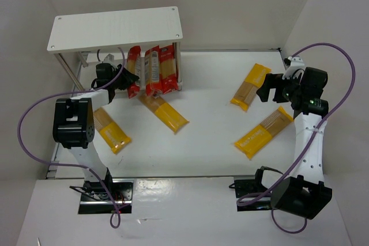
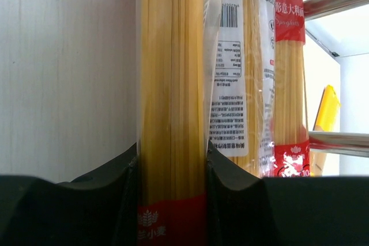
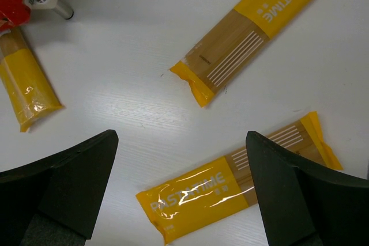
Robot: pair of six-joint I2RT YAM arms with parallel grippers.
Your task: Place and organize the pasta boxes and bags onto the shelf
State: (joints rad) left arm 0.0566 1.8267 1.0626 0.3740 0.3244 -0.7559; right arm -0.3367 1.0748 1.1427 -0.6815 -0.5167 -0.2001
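**Asker:** What is the left pincer doing?

**Describer:** The left pincer (image 2: 172, 200) is pinching a red spaghetti pack (image 2: 173, 113) across its narrow width. Both black fingers (image 2: 86, 205) press against the pack's clear window, where pale pasta sticks show.

**Asker:** Where is that pack?

**Describer:** It lies front to back under the top board of the white shelf (image 1: 115, 27). Two more red packs (image 1: 161, 68) lie just beside it on its right, close together, near the shelf's right front leg.

**Asker:** How is the left arm posed?

**Describer:** From its base at the near edge of the table (image 1: 202, 142) it rises to a bent elbow. The forearm then reaches forward and to the right, toward the shelf front. A purple cable (image 1: 34, 108) loops beside it.

**Asker:** And the right pincer?

**Describer:** The right pincer (image 3: 181, 136) is spread wide. It holds nothing and touches nothing. It hangs above the right side of the table, with the arm standing tall from its base and the wrist turned left.

**Asker:** What lies beneath it?

**Describer:** Two yellow packs (image 3: 253, 33) lie flat on the table, apart from each other. A third yellow pack (image 1: 164, 112) lies flat in front of the shelf, its far end by the red packs. A fourth yellow pack (image 1: 111, 131) lies flat just beside the left arm.
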